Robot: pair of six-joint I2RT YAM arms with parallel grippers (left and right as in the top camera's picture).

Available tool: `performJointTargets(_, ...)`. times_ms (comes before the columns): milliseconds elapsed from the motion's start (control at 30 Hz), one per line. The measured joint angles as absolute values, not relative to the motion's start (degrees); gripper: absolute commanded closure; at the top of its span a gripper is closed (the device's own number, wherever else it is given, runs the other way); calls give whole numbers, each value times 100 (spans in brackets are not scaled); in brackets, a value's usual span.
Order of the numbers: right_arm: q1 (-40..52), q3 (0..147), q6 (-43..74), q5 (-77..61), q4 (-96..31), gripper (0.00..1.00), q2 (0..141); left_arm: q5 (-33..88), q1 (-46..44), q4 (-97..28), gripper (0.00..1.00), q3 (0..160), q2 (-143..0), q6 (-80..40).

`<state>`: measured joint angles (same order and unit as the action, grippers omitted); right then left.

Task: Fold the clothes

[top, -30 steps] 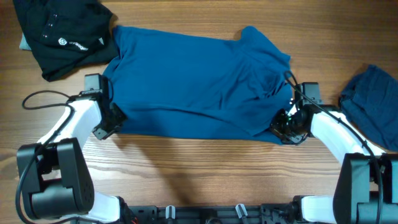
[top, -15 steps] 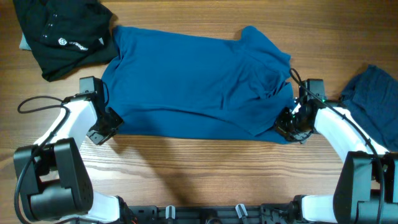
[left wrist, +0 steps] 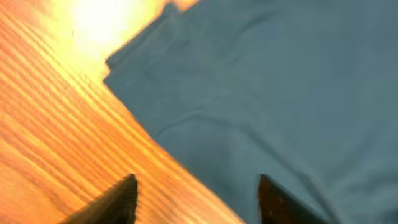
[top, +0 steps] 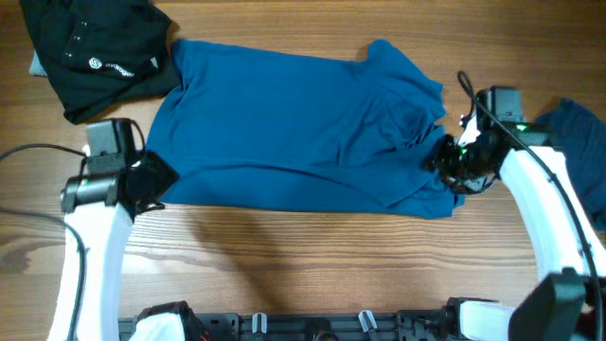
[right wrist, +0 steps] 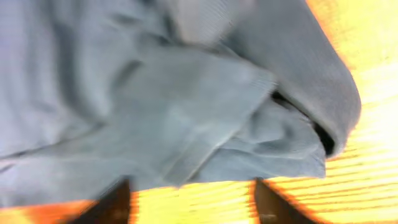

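Both arms have drawn back from the mid-blue T-shirt over the past second, and both claws have let go of its lower corners.

Overhead, the shirt lies across the wooden table as a broad band, with a sleeve bunched at its right end. At the shirt's lower-left corner the left gripper sits released. The right gripper hangs at the right edge by the bunched sleeve, also released. A darker blue garment lies at the far right, apart from the shirt. A black garment lies at the upper left, just beside it.

From the left wrist, 2 dark fingers stand wide apart and empty above the line where blue fabric meets bare wood.

From the right wrist, blurred, the 2 fingers likewise stand apart and empty, just below the shirt's rumpled, doubled-over corner.
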<state>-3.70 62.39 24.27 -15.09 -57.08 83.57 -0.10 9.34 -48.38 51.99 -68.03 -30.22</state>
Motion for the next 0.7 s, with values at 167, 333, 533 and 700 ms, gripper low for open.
performJointTargets(167,-370,6895,1938,-2106,-5798,0,7924,351,742,-4753,18,5419,-5957,-2917)
performJointTargets(333,-370,7887,1640,-2508,-5677,1,7854,698,272,-4475,20,5795,-5867,-2842)
performJointTargets(533,-370,9439,1485,-2648,-5714,1,8414,827,-217,-4519,9,6932,-7050,-2547)
performJointTargets(700,-355,10460,1284,-2659,-5697,1,9568,849,-248,-4654,4,8283,-8825,-2307)
